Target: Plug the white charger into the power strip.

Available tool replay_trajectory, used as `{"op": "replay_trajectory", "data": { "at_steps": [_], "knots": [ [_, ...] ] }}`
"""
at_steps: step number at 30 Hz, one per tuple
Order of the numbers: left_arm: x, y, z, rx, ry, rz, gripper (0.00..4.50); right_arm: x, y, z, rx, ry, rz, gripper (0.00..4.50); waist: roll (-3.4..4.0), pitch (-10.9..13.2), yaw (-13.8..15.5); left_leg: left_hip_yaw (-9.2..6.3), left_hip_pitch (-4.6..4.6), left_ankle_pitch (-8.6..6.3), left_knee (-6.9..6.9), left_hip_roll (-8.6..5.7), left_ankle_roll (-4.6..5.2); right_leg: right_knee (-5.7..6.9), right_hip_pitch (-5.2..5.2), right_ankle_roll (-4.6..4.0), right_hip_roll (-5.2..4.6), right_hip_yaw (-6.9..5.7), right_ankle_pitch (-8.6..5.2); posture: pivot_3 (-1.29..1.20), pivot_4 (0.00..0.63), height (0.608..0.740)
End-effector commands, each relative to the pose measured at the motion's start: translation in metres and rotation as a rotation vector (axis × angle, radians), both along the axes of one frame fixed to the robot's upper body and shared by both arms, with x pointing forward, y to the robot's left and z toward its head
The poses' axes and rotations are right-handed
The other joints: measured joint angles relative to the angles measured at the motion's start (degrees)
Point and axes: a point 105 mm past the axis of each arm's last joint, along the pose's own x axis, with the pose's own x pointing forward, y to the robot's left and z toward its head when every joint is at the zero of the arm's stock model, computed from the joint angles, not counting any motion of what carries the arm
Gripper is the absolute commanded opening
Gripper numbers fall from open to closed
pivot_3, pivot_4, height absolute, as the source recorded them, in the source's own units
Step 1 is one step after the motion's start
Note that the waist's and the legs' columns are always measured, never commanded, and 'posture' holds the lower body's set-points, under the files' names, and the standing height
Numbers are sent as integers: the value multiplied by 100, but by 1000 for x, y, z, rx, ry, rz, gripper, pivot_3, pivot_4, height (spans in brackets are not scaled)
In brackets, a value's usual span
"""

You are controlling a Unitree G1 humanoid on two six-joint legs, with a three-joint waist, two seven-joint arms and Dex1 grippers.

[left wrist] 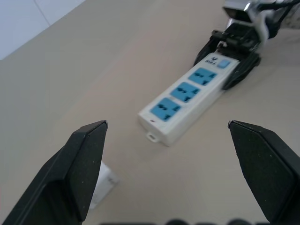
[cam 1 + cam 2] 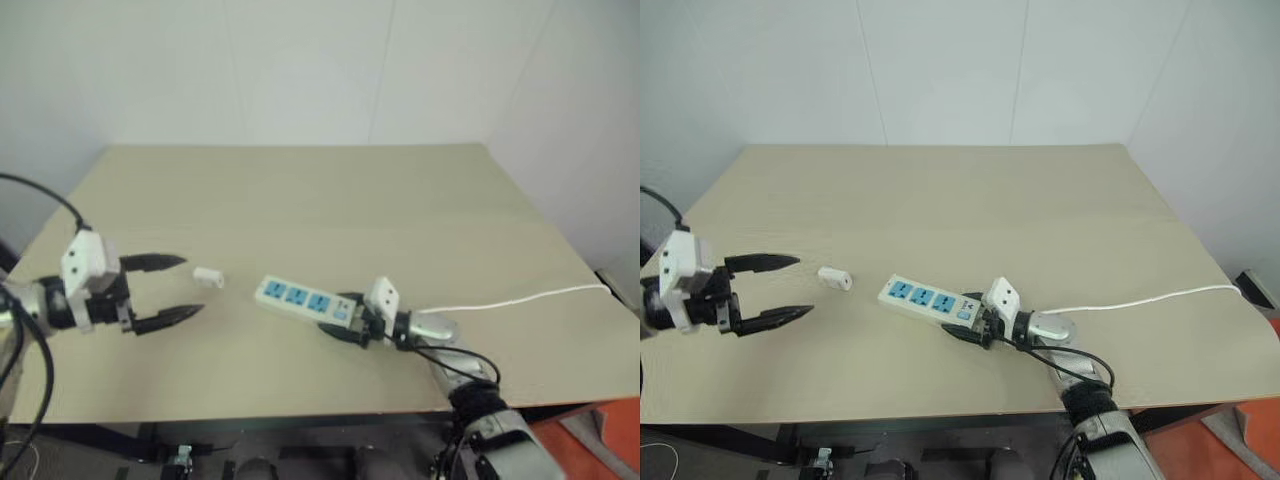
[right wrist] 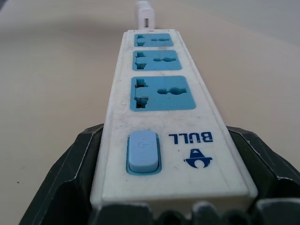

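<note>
Your right pincer (image 2: 350,325) grips the power strip (image 2: 305,299) at its switch end; left pincer (image 2: 172,291) gapes wide beside the charger (image 2: 207,276) on the bench (image 2: 330,210).

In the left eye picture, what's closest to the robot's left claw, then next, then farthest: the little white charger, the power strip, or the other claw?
1. The white charger, on the table just past the left gripper and its open fingers.
2. The power strip, further toward the middle.
3. The right gripper, farthest, clamped on the strip's switch end.
</note>
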Motion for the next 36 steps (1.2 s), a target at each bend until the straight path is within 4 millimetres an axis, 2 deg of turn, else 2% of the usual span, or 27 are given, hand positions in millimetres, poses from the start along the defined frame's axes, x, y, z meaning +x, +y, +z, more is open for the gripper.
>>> {"op": "replay_trajectory", "data": {
  "at_steps": [1, 6, 15, 21, 23, 25, 29, 36],
  "knots": [
    [12, 1, 12, 76, -15, -50, 4500, -6, 10, 24, 46, -75, 144, 3410, 1, 2, 8, 0, -2, 0, 0, 0, 0, 0, 0, -3, 1, 0, 2, 0, 150, 740],
    [29, 0, 19, 191, -2, -123, 4500, -7, 8, 31, 54, -85, 227, 3410, 1, 5, 7, 0, -6, -1, 0, 1, 1, 0, -2, -4, 4, 1, 3, 0, 150, 740],
    [67, 0, 22, 589, 76, -212, 4500, -10, 9, 9, -13, -48, 300, 3410, 0, 7, 15, -1, -3, -1, 2, 9, 1, 2, -2, -4, 21, 11, 3, 0, 150, 740],
    [92, -13, 34, 874, 67, -271, 4500, -9, 12, 6, -27, -26, 320, 3410, -3, 11, 19, -2, -8, -1, 11, 9, 2, 4, -4, -1, 23, 12, 3, 0, 150, 740],
    [100, -16, 29, 1021, 73, -283, 4500, -8, 11, 5, -33, -26, 320, 3410, -2, 11, 16, -2, -7, -3, 9, 9, 5, 4, -4, 2, 23, 16, 1, 0, 150, 740],
    [103, -18, 21, 1093, 97, -315, 4500, -8, 11, 5, -36, -25, 319, 3410, -2, 11, 1, -2, -7, -3, 9, 9, 5, 4, -5, 2, 24, 18, 1, 0, 150, 740],
    [101, -22, 3, 1143, 184, -384, 4500, -8, 9, 5, -43, -25, 316, 3410, -2, 13, -26, -2, -9, -3, 9, 9, 5, 9, -9, 1, 25, 20, 1, 0, 150, 740],
    [107, -35, -7, 1188, 223, -401, 4500, -8, 5, 4, -48, -29, 302, 3410, -2, 13, 14, -3, -14, -2, 12, 9, 5, 9, -9, 8, 24, 20, 0, 0, 150, 740]
  ]
}}
